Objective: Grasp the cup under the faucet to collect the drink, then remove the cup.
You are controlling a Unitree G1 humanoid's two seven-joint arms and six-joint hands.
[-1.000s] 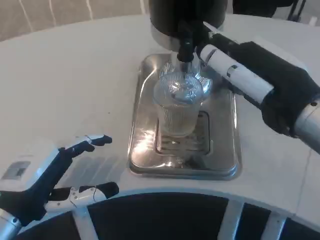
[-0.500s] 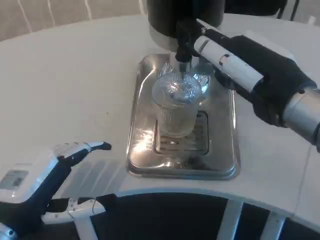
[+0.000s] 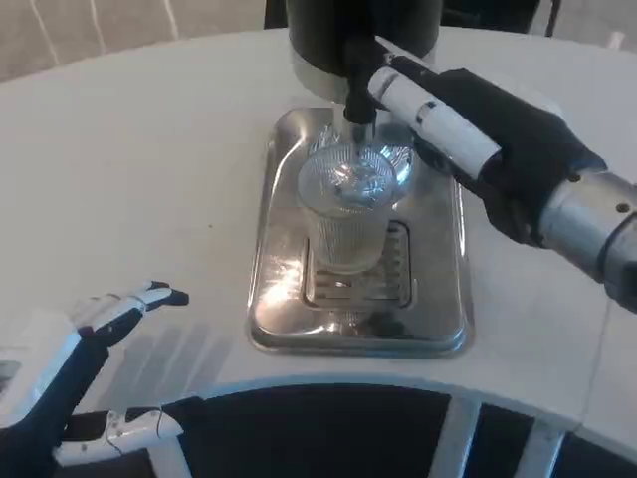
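White tabletop [image 3: 139, 149] fills most of the head view, curving away at its near edge. On it sits a shiny metal drip tray [image 3: 274, 269], rectangular with rounded corners and a slotted grate in its middle.

A clear ribbed cup [image 3: 347, 214] stands upright on the grate, near the centre of the tray. Pale liquid fills its lower part. Its round mouth sits directly below a black faucet [image 3: 357, 95] that juts from the front of a dark drink dispenser [image 3: 328, 25] at the top edge of the picture. The dispenser's silver base touches the far end of the tray.

The robot's right hand [image 3: 453, 124] reaches in from the right side, its black and white body lying across the far right part of the tray. Its fingertips are up against the faucet, just above and behind the cup's rim. Whether the fingers are pressing, gripping or only touching the faucet cannot be told, since the tips are hidden against the dark spout. This hand is not holding the cup.

The robot's left hand [image 3: 75, 363] is at the lower left, near the table's front edge and well apart from the tray. It holds nothing. Its fingers are spread apart, one pointing right toward the tray and another lower down over the dark gap below the table edge.
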